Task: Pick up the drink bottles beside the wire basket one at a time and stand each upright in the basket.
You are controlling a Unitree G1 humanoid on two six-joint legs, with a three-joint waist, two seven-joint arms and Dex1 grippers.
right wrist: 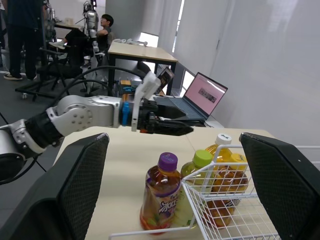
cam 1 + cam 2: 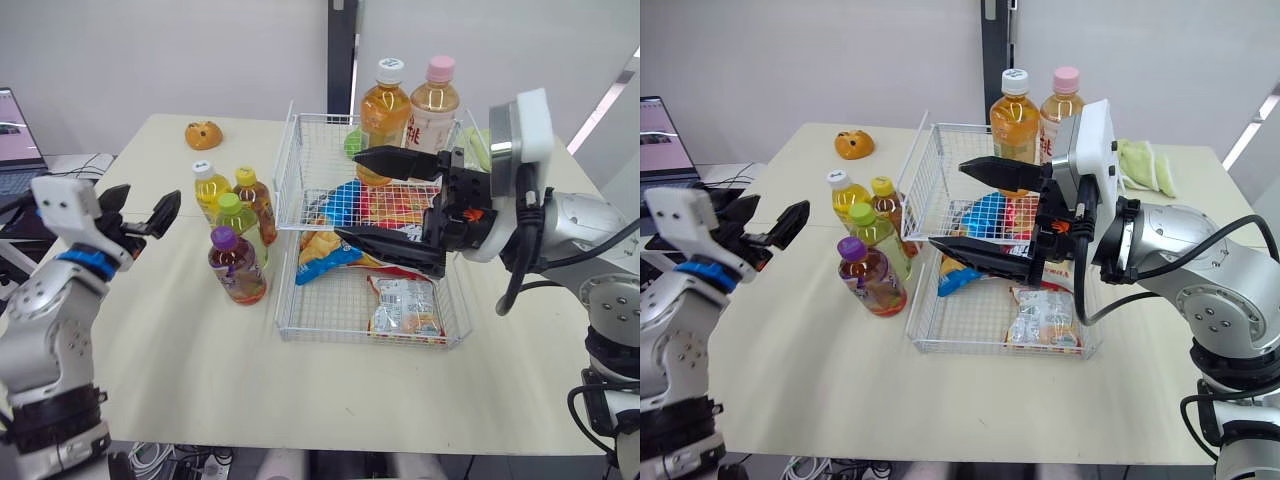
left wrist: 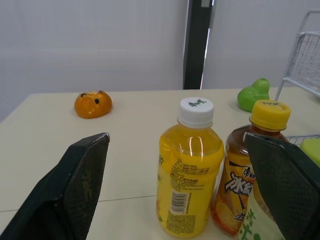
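Note:
Several drink bottles stand upright just left of the wire basket (image 2: 292,170): white-capped yellow juice (image 2: 208,192), yellow-capped tea (image 2: 257,203), a green-capped one (image 2: 240,228) and a purple-capped one (image 2: 237,267). My left gripper (image 2: 147,202) is open and empty, level with the bottles and to their left; the left wrist view looks between its fingers (image 3: 75,190) at the juice (image 3: 189,167). My right gripper (image 2: 349,196) is wide open and empty above the basket, pointing toward the bottles. An orange bottle (image 2: 386,108) and a pink-capped bottle (image 2: 436,103) stand at the basket's far end; I cannot tell whether inside.
Snack packets (image 2: 405,305) lie in the basket. An orange bun-shaped toy (image 2: 203,134) sits at the table's far left, a green cloth (image 2: 1145,165) at the far right, a laptop (image 2: 15,130) off the left edge. People are in the room behind (image 1: 95,30).

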